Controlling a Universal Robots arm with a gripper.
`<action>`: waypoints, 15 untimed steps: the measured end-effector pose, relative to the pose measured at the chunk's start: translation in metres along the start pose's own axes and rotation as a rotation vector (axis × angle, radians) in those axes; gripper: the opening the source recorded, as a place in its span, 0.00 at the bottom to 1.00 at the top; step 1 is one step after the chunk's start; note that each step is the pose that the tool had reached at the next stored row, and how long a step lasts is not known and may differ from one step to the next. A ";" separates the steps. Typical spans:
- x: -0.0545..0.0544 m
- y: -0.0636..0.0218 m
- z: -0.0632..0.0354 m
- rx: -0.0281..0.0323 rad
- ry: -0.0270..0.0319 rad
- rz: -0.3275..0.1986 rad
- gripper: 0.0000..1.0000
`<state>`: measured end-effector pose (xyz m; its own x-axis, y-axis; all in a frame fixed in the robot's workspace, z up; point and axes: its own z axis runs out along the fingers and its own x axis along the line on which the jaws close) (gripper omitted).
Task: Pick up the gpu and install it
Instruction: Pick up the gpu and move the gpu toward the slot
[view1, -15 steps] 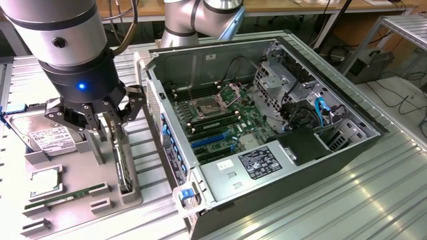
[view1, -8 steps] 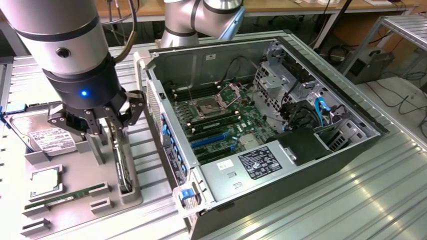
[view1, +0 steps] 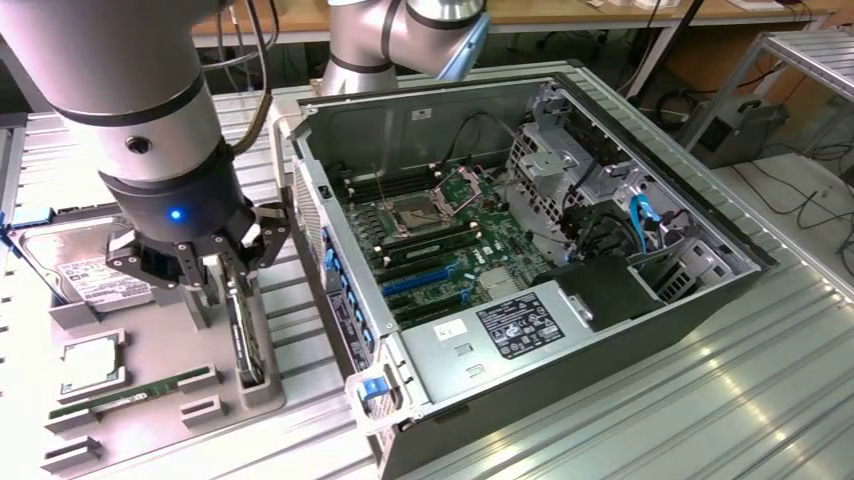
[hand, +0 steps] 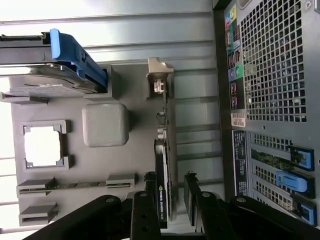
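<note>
Black, matte gripper (hand: 170, 179) fingers (hand: 192, 197), two of them, stand apart astride the gpu (hand: 165, 145). The gpu is one thin card with a green board and a dark cooler, standing on its long edge in a slot of the gray moulded fixture tray (view1: 160, 345). One finger shows a clear gap to the card; whether the other touches it is hard to make out. The fingers hide the card's far end in the exterior view.

From the exterior view's left, the robot arm (view1: 140, 120), glossy gray with a blue light, partly covers one silver hard drive (view1: 83, 278) with a white label. Beside it in the tray lie one square, silvery processor (view1: 88, 360) and one narrow green RAM stick (view1: 134, 390). The gpu stands along the tray's right edge, directly under the gripper.

Farther right, on a ribbed metal table (view1: 747, 400), one open tower case (view1: 400, 125) of bare sheet metal lies on its side. It exposes a green motherboard (view1: 494, 240), blue expansion slots (view1: 427, 275) and a silver power supply (view1: 514, 330) with a printed label. Cables crowd the drive bays and blur their details.
</note>
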<state>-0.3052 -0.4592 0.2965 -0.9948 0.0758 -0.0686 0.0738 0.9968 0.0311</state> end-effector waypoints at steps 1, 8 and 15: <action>0.000 -0.0001 0.0025 0.0000 0.0000 0.000 0.36; 0.003 -0.0007 0.0178 0.0009 -0.0001 0.000 0.36; 0.005 -0.0013 0.0345 0.0012 -0.0001 0.000 0.36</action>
<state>-0.3075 -0.4592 0.2617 -0.9948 0.0757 -0.0687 0.0737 0.9968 0.0300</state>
